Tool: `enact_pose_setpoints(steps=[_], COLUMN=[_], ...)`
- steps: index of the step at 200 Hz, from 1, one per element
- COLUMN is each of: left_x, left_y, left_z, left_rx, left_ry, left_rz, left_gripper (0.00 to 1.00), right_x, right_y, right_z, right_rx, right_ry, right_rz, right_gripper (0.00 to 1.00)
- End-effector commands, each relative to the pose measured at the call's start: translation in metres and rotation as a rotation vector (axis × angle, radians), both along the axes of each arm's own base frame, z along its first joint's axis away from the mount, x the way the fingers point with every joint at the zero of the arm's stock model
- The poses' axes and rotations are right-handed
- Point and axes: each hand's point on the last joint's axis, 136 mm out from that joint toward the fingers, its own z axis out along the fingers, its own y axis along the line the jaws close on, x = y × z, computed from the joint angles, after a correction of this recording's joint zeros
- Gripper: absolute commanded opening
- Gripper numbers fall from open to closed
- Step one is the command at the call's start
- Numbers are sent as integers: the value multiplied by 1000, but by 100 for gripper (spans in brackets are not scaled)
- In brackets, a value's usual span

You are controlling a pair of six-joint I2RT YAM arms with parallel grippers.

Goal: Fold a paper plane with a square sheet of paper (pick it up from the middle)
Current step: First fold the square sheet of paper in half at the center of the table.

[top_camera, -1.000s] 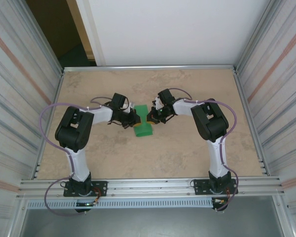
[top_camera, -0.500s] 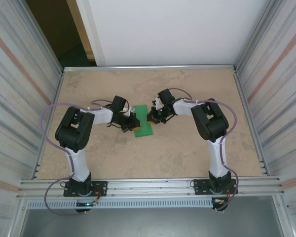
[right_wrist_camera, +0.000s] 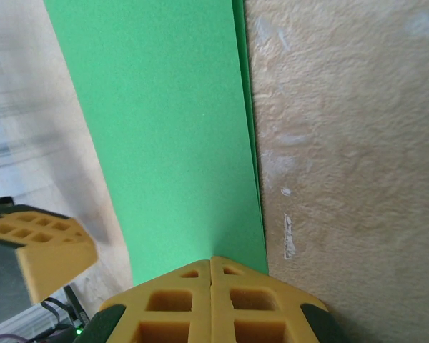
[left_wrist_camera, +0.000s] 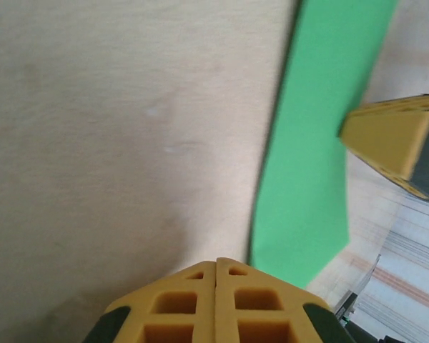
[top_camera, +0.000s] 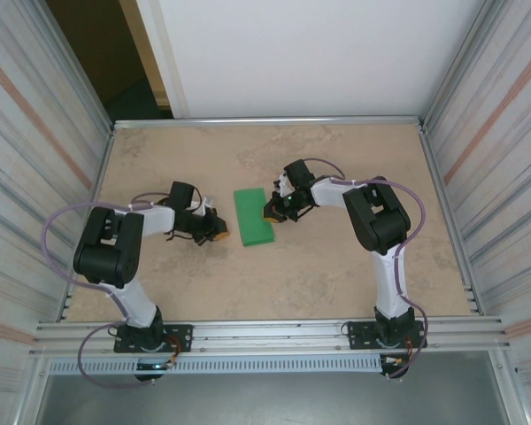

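Before the closed right gripper, crease the folded square sheet of paper firmly, keeping the closed left gripper clear.

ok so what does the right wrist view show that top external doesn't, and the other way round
Right wrist: close up, the green paper is doubled, a thin strip of lower layer peeking out along one long edge; the right tool has its fingertips pressed together at the paper's near end. Top external: the paper's whole outline, a narrow rectangle on the table, and the left tool set clear of it. Shared: flat green paper with the right tool at its edge.
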Motion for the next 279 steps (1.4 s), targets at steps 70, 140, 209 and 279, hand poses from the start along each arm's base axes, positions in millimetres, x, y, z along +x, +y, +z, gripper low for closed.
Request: enact_pose_setpoints(steps=[70,140,209,279], left_x=[13,-33,-76,-20], left_y=[-84,-47,-6,-59], left_z=[5,-37,-34,28], left_rx=[-48,30,181,34], left_ry=[18,144,174,-59], left_rz=[-185,-159,-176,-182], left_gripper=[0,0,0,0], right_x=[-85,-83,-84,-83], right_y=[-98,-102,-105,-105], right_z=[-110,-112,-111,-110], right_rx=[-470,-476,-484,-488], right_ry=[347,351,351,347], right_rz=[-60,-64,-70,-76], right_gripper=[0,0,0,0])
